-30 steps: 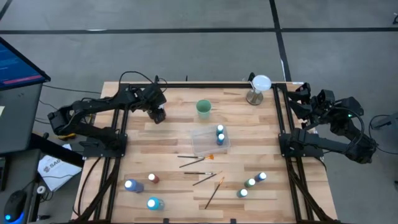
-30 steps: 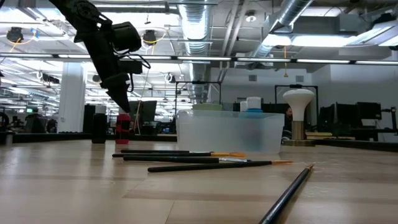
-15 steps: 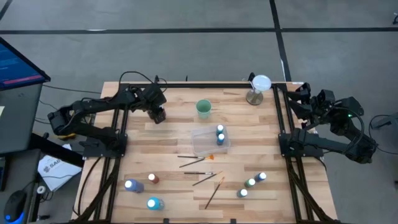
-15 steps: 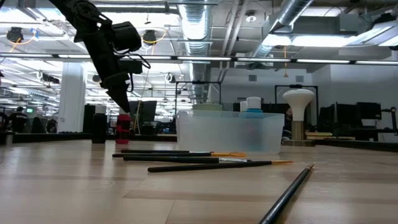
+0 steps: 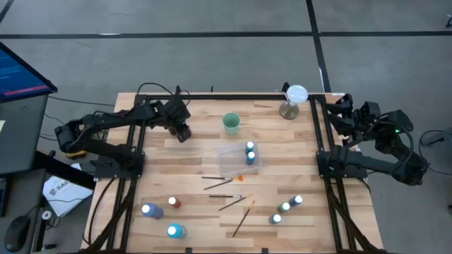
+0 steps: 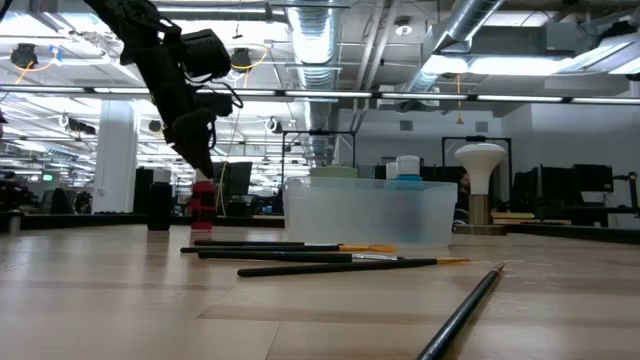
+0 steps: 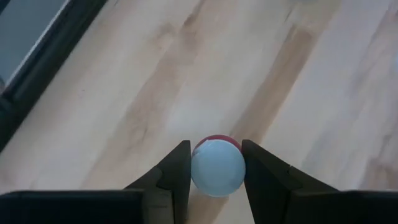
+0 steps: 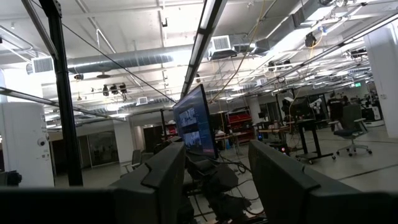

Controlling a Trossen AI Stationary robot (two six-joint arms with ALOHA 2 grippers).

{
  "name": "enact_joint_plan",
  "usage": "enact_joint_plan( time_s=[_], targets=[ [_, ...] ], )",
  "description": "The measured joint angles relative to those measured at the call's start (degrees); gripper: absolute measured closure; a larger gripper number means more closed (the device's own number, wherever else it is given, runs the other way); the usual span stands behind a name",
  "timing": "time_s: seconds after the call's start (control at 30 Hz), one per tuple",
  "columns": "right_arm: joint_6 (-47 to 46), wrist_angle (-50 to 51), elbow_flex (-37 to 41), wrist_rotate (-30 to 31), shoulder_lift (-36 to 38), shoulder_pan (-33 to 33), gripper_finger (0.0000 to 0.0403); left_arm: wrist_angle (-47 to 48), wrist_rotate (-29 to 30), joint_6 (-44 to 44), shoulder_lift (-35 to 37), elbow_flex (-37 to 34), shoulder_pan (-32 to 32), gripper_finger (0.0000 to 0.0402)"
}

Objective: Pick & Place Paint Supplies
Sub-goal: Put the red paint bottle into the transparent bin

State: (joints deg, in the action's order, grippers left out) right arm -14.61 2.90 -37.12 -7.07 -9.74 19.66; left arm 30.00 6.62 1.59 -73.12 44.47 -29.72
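A small red paint bottle with a white cap [image 7: 217, 169] sits between the fingers of my left gripper [image 7: 216, 177], which is shut on it at the table's far left [image 5: 183, 133]. In the low view the bottle [image 6: 203, 198] shows red below the fingertips. Several paintbrushes [image 5: 224, 189] lie flat mid-table. Two blue bottles [image 5: 250, 152] stand in the clear tray [image 5: 233, 164]. More bottles stand near the front left [image 5: 152, 209] and front right [image 5: 286, 207]. My right gripper [image 8: 217, 180] is open, held up off the table's right edge. My left gripper pinches the bottle's white cap [image 7: 199, 169] between its two fingers, one on each side. The fingers slant down from the table's left. The bottle is upright; whether its base rests on the table, I cannot tell.
A green cup [image 5: 231, 123] stands at the far middle and a white-topped stand [image 5: 293, 99] at the far right corner. The clear tray [image 6: 370, 212] is at the table's centre, with brushes [image 6: 300, 250] in front of it. Black frame rails run along both sides.
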Motion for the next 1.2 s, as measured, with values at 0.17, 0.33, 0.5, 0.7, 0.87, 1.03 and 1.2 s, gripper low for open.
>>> enact_joint_plan(
  time_s=[0.17,0.33,0.5,0.7,0.87,1.03,1.2],
  targets=[
    [0.0,0.0,0.0,0.0,0.0,0.0,0.023,0.0,0.5,-1.2,0.0,4.3,3.0,0.0289],
    [0.0,0.0,0.0,0.0,0.0,0.0,0.023,0.0,0.5,-5.4,0.0,9.0,5.8,0.0289],
    [0.0,0.0,0.0,0.0,0.0,0.0,0.023,-0.2,0.5,-9.6,0.0,13.5,11.0,0.0289],
    [0.0,0.0,0.0,0.0,0.0,0.0,0.023,-1.3,1.9,-17.0,0.0,17.5,17.8,0.0289],
    [0.0,0.0,0.0,0.0,0.0,0.0,0.023,-5.0,2.6,-21.0,0.0,18.3,23.4,0.0289],
    [0.0,0.0,0.0,0.0,0.0,0.0,0.023,-12.6,2.8,-23.3,-1.2,18.4,28.2,0.0289],
    [0.0,0.0,0.0,0.0,0.0,0.0,0.023,-17.8,2.8,-24.3,-5.6,18.7,31.1,0.0289]
  ],
)
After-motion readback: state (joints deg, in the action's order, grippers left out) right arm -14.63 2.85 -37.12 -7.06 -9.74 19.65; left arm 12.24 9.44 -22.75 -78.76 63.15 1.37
